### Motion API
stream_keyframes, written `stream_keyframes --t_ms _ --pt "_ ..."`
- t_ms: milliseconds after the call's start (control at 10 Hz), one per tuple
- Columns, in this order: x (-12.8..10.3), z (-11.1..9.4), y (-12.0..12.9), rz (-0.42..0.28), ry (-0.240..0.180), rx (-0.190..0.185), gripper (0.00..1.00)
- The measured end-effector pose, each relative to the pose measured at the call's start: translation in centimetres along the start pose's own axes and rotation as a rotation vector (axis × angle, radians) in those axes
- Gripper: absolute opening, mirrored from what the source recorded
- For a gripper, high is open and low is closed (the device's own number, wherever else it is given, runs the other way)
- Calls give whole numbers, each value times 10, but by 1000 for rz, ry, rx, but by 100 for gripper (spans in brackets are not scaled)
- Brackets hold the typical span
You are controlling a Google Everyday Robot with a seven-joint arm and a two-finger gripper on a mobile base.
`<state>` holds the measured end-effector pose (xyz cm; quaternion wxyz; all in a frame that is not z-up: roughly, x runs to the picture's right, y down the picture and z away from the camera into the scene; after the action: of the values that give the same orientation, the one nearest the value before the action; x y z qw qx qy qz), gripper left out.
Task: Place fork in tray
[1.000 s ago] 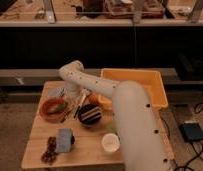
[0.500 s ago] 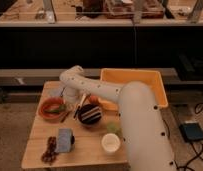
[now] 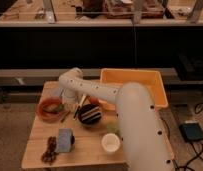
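Observation:
The yellow-orange tray (image 3: 156, 89) stands at the back right of the wooden table. My white arm reaches from the lower right across to the left, and my gripper (image 3: 70, 103) hangs low over the table between the orange-red bowl (image 3: 50, 108) and the dark striped bowl (image 3: 90, 114). A thin pale utensil, which looks like the fork (image 3: 80, 104), lies slanted by the dark bowl's left rim, right beside the gripper. I cannot tell whether the gripper touches it.
A white cup (image 3: 110, 143) and a small green thing (image 3: 112, 128) stand at the front right. A blue-grey packet (image 3: 65, 140) and a brown item (image 3: 49, 150) lie front left. A short dark brown stick lies at the lower right of the orange-red bowl.
The arm's elbow and the gripper have come down a little toward the table between the two bowls. The orange-red bowl has shifted a little to the left.

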<state>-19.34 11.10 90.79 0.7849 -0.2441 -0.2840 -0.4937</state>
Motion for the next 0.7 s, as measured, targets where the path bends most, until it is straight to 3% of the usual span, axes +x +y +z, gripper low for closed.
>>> stream_keyframes --t_ms 400,700 --pt "-2 11 0 -18 -1 -21 40" --pt "-5 16 -3 -25 5 -31 60"
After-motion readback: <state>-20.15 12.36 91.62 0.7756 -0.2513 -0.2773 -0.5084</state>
